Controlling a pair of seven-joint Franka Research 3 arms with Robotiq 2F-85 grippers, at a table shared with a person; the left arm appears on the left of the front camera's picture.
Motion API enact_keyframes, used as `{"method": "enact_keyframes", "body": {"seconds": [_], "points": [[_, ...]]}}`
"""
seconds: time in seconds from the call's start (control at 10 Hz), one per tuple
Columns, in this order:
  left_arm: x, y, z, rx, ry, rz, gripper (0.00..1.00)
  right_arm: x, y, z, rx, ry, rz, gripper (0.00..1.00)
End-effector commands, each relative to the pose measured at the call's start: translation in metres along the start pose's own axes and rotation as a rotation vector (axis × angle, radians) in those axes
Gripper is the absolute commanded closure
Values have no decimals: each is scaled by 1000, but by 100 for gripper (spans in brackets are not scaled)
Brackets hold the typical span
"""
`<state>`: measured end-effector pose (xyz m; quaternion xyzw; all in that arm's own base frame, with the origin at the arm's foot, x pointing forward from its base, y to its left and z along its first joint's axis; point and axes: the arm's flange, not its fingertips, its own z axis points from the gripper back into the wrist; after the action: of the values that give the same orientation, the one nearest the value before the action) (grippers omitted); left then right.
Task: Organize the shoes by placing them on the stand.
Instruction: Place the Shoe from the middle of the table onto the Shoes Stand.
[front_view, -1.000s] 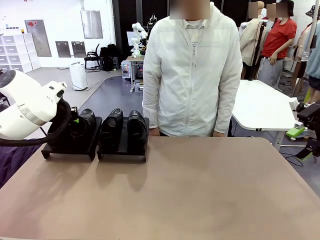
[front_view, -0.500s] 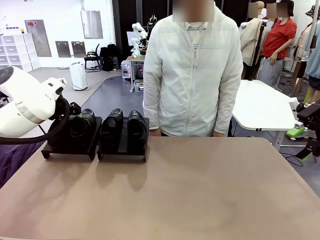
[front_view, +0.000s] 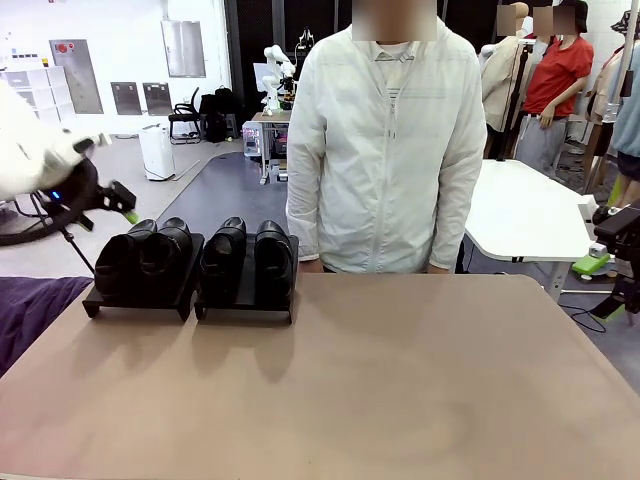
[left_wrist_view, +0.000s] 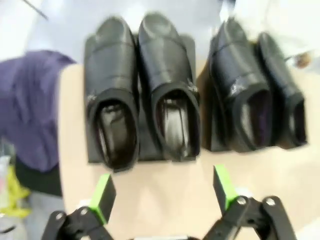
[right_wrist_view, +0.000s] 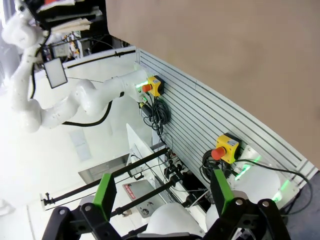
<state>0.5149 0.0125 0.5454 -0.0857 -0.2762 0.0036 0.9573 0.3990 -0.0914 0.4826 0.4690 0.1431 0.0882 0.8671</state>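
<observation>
All four shoes (front_view: 195, 258) sit on the stand (front_view: 190, 300) at centre left — placing looks finished — so both grippers, left gripper (left_wrist_view: 164, 192) and right gripper (right_wrist_view: 161, 197), fingers spread and empty, need only clear off.

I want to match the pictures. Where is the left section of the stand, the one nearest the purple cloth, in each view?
Front view: the left section of the stand is at the table's far left, bearing two shoes.
Left wrist view: upper left, above the open left gripper.
Right wrist view: not in it.
Shared landmark: the purple cloth beside it.
</observation>
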Motion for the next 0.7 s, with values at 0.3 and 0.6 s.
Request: {"method": "enact_keyframes", "body": {"seconds": [0.3,0.6], "points": [[-4,-14,93,-12,405,-59,0,0,4,3,-14,4,-15,0],[-141,19,87,-173,340,8,0,0,4,3,-14,4,-15,0]]}}
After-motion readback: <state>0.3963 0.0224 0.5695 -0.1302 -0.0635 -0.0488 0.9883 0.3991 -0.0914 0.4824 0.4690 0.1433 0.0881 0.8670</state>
